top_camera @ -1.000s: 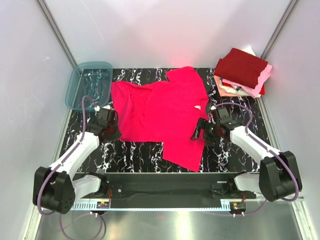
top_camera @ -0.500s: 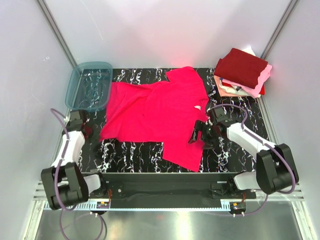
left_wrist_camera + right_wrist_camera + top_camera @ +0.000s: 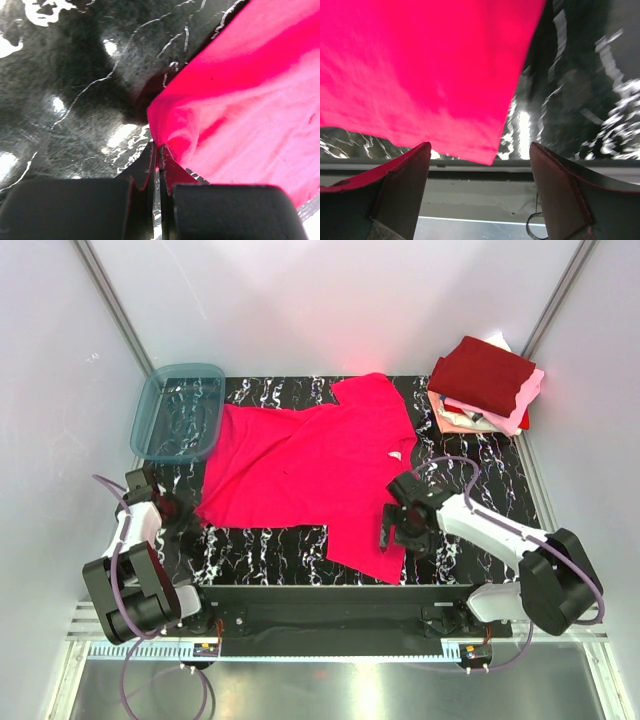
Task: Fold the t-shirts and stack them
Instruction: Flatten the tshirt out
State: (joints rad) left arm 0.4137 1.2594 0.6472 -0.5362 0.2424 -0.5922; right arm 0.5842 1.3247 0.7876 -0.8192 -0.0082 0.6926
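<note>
A bright pinkish-red t-shirt (image 3: 310, 465) lies spread out on the black marbled table (image 3: 270, 545). My left gripper (image 3: 188, 512) is at the shirt's near left corner. In the left wrist view its jaws (image 3: 159, 150) are shut on a pinched fold of the red cloth (image 3: 240, 100). My right gripper (image 3: 393, 533) hovers open over the shirt's near right part. In the right wrist view the cloth's (image 3: 420, 65) corner lies between its spread fingers (image 3: 405, 185), untouched. Folded t-shirts, dark maroon on top of pale pink, salmon and white, are stacked (image 3: 485, 382) at the back right.
A translucent blue-grey tub (image 3: 180, 410) stands at the back left, just beyond the shirt's left sleeve. White walls close in the left, right and back. The table's near edge and a metal rail (image 3: 480, 200) lie just beyond the right gripper's fingers.
The left arm has swung out to the left, pulling the shirt's left corner with it and drawing the cloth flatter. The right gripper has slid toward the near edge over the shirt.
</note>
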